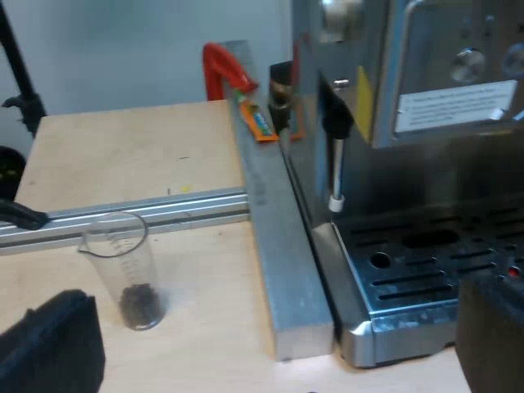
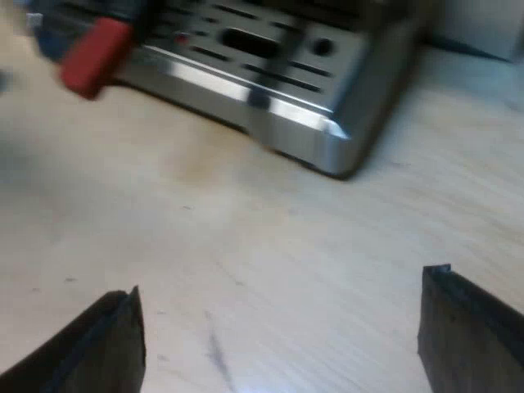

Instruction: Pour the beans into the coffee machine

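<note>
On the pale wooden tabletop [image 1: 115, 155] stands the measuring glass [image 1: 123, 262], upright, beans [image 1: 141, 301] at its bottom, near the espresso machine [image 1: 426, 106]. The left gripper [image 1: 274, 327] and right gripper [image 2: 282, 303] both have fingers spread wide, holding nothing. The left should close softly round the glass's middle, keeping it straight.

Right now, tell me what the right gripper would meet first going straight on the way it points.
Probably the bare wooden table, just short of the espresso machine's drip tray; the right gripper is open, nothing between its fingers. Depth is unclear.
</note>
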Controlling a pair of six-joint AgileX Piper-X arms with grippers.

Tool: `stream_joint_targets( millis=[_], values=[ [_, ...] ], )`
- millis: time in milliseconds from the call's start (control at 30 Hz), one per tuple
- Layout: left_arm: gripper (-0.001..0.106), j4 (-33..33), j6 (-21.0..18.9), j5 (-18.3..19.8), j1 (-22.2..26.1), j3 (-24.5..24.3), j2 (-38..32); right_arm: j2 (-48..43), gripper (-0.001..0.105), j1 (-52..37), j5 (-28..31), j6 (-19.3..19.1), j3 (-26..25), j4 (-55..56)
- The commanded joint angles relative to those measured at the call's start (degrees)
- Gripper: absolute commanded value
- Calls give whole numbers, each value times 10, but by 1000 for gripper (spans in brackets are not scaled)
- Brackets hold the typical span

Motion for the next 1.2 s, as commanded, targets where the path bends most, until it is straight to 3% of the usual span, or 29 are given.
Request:
stream_joint_targets(
  millis=[33,633,833,933,1067,1200],
  values=[
    [88,1,-9,-11,0,-5,8,22,70,34,-38,-9,-6,-36],
    [88,26,-39,-62,0,-5,37,174,70,251,-74,-12,-4,-252],
    [88,26,-39,-79,0,-5,47,212,70,312,-21,-12,2,-301],
    [88,26,-39,-95,0,-5,47,236,80,355,34,-12,6,-343],
    [88,26,-39,-110,0,-4,47,254,81,383,86,6,10,-361],
    [88,26,-39,-119,0,2,47,268,81,385,87,37,10,-363]
  ],
)
